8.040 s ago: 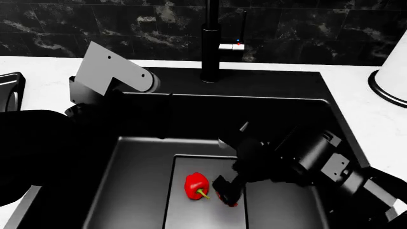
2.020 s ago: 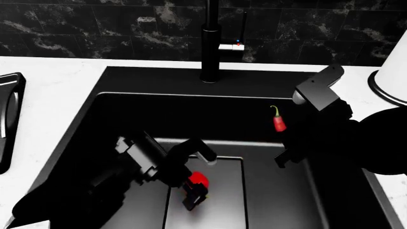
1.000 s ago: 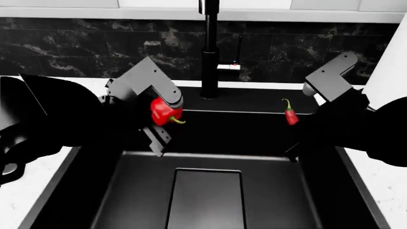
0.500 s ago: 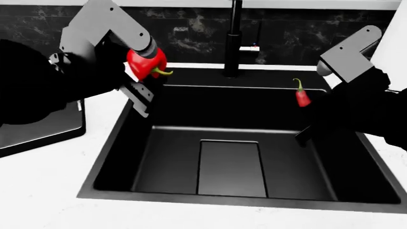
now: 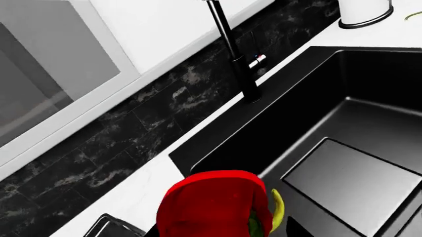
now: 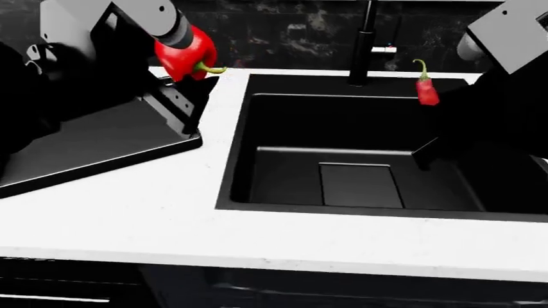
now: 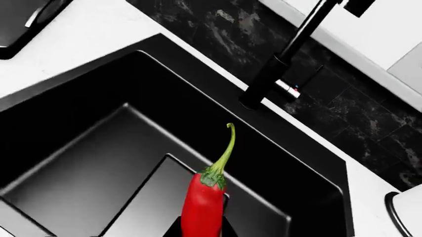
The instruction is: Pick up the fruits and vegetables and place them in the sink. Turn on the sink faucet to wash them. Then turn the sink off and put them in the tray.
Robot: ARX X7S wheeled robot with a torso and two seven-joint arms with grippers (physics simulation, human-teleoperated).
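A robot's two dark arms hold produce in the air above a white bench. The left gripper [image 6: 176, 61] has its fingers clamped on a small glossy red bell pepper [image 6: 183, 56] with a green stem, hanging over the far corner of a shallow black rectangular tray [image 6: 81, 151] beside the basin. The right gripper [image 6: 432, 106] grasps a slim red chili [image 6: 425, 90], stem upward, above the right side of the large matte-black sink [image 6: 283, 170], which lies empty with its drain plate bare. No water shows at the tall black faucet column [image 6: 364, 45]. Judging by this, washing looks done; setting both items into the tray remains.
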